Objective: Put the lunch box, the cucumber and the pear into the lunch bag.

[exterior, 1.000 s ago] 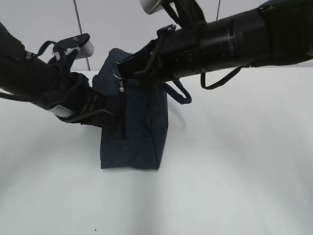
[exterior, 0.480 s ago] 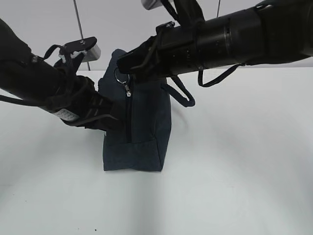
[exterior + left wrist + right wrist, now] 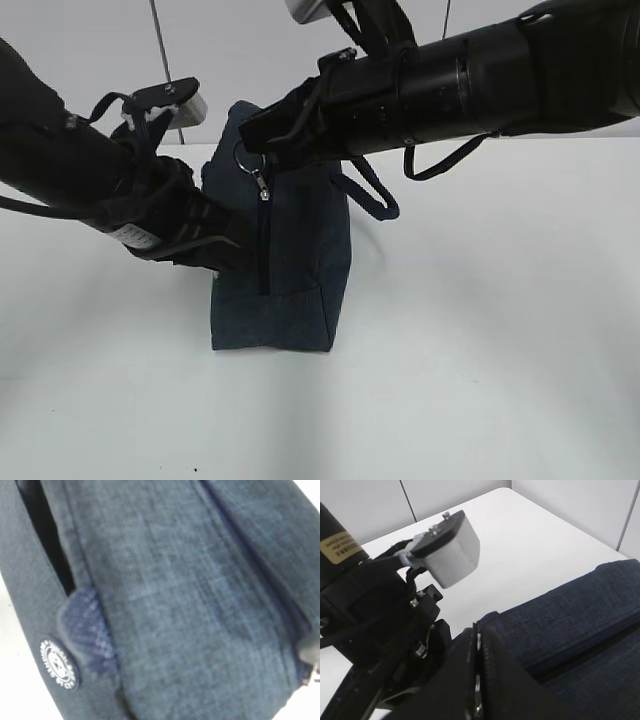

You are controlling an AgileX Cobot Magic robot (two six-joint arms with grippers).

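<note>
The right jaws (image 3: 476, 645) are pressed fully together at the top near end of the lunch bag (image 3: 295, 260), where the silver ring pull (image 3: 246, 157) hangs just below their tips; whether they pinch the ring itself cannot be told. The left jaws (image 3: 232, 255) stand partly apart against the bag's left side, tight up to the fabric, but their tips are hidden, so a hold on the cloth cannot be confirmed. The left wrist view is filled with the navy weave, a dark slit and a round white-ringed badge (image 3: 59, 663). The bag stands upright at the middle of the white surface (image 3: 480, 350), its zipper (image 3: 262, 240) running down the near face and its loop handle (image 3: 375, 195) hanging to the right.
</note>
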